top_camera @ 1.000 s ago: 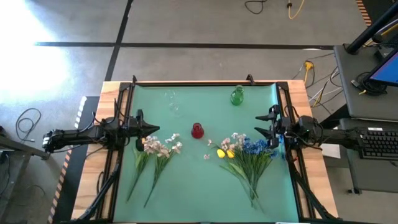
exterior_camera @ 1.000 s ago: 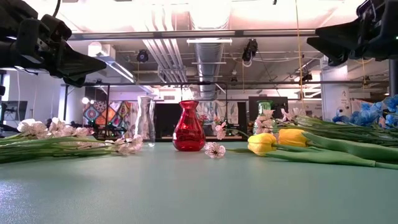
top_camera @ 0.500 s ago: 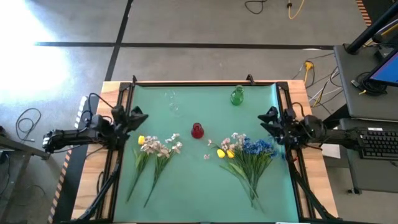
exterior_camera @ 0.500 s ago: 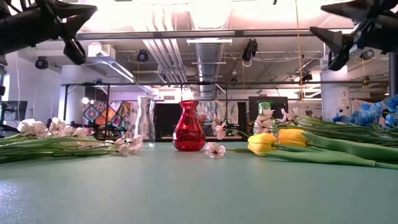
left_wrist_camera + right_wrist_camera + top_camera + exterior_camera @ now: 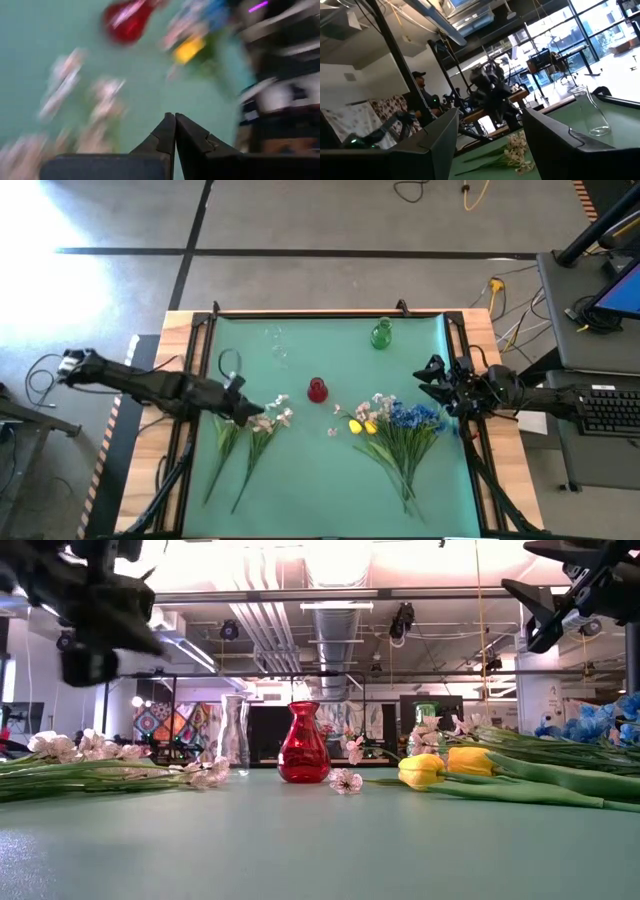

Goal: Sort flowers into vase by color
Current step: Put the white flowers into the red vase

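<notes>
Now
Left gripper (image 5: 243, 409): has swung in from the mat's left edge to the pink-white blossoms (image 5: 262, 416), left of the red vase (image 5: 317, 390); fingers pressed together, holding nothing.
Vases: clear (image 5: 279, 348), red, green (image 5: 380, 334), all without flowers.
Tulips (image 5: 362, 425), blue flowers (image 5: 411, 416): right of the red vase.
Right gripper (image 5: 433, 378): has turned and risen slightly beyond them, fingers apart.
Open mat (image 5: 320, 490): bare toward the near edge.

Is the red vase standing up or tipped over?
Standing up. In the low view the red vase sits on its base on the green mat, neck pointing up, with no flowers in it.
</notes>
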Tool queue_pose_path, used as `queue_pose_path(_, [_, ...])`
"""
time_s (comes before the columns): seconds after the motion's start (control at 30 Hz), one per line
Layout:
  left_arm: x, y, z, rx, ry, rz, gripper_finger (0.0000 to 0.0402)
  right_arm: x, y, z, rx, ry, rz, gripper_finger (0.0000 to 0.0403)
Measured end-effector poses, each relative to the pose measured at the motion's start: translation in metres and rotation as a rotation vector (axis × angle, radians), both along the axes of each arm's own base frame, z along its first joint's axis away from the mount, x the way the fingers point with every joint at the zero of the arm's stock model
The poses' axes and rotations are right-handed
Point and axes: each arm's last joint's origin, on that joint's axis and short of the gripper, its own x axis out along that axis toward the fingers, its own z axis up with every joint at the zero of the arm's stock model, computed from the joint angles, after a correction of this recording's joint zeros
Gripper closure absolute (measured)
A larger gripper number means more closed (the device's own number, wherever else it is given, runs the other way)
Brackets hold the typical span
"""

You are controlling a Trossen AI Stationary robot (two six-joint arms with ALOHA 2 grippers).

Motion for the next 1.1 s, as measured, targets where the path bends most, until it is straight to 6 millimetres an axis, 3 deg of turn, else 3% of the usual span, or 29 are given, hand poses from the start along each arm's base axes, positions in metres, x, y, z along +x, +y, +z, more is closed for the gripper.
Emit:
queue_pose_path(0.13, [0.008, -0.017, 0.006, -0.002, 0.266, -0.003, 0.0401, 0.0, 0.0, 0.0, 0.005, 0.0, 0.002, 0.019])
queue_pose_path(0.43, [0.041, -0.061, 0.011, -0.021, 0.376, -0.081, 0.0401, 0.0, 0.0, 0.0, 0.02, 0.003, 0.006, 0.019])
queue_pose_path(0.73, [0.079, -0.083, 0.008, 0.003, 0.564, -0.073, 0.04, 0.001, 0.0, -0.003, 0.026, 0.04, 0.006, 0.019])
queue_pose_path(0.9, [0.087, -0.092, 0.006, 0.054, 0.779, -0.054, 0.0366, 0.002, 0.0, -0.005, 0.029, 0.062, 0.006, 0.019])
queue_pose_path(1.1, [0.099, -0.104, -0.005, 0.087, 0.854, -0.058, 0.0287, 0.002, 0.0, -0.005, 0.029, 0.062, 0.006, 0.019])
